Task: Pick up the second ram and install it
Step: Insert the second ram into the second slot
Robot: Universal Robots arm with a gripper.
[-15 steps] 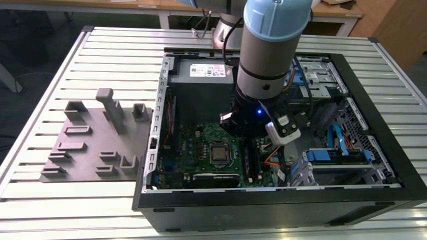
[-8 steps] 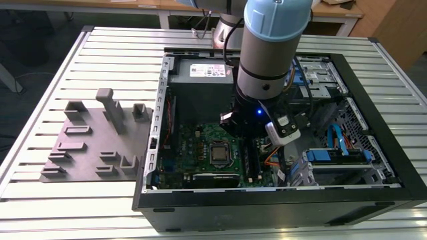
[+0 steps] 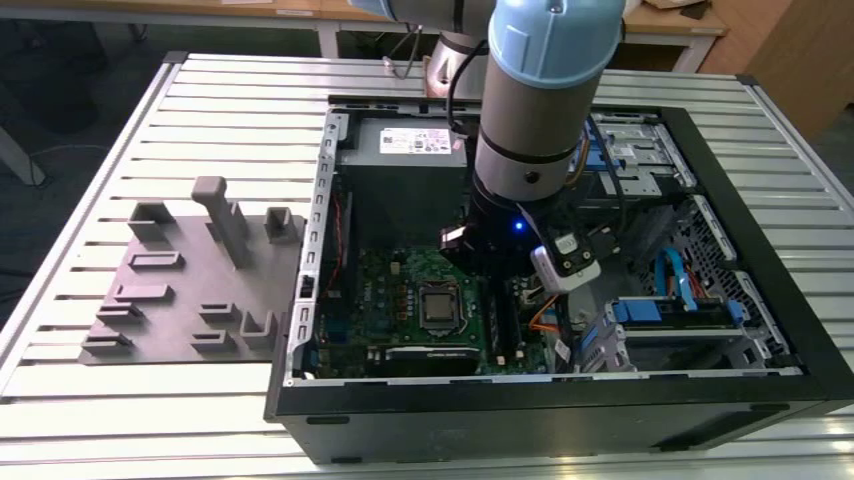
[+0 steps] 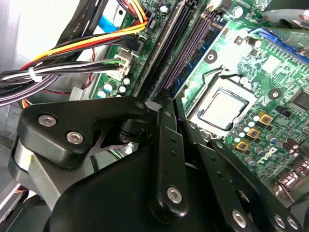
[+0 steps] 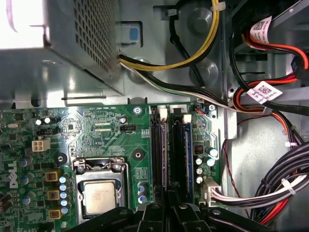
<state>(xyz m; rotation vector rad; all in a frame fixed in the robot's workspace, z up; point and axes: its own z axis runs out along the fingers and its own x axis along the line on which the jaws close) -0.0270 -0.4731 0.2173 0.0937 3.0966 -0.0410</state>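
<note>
Black linkages of my jaws (image 4: pixel 166 145) are hovering over the motherboard's (image 5: pixel 96 130) slots; their grip I cannot tell. Second ram (image 5: pixel 189 154) is sitting upright in its slot.

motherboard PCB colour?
Green; the motherboard shows best in the first wrist view, around the CPU socket.

The exterior view looks steeply down from the near side onto the open black computer case (image 3: pixel 747 300), well back, while both wrist views sit close above its green motherboard (image 5: pixel 96 130) (image 4: pixel 270 63), sharing the square silver processor socket (image 5: pixel 99 193) (image 4: pixel 223 107).
</note>
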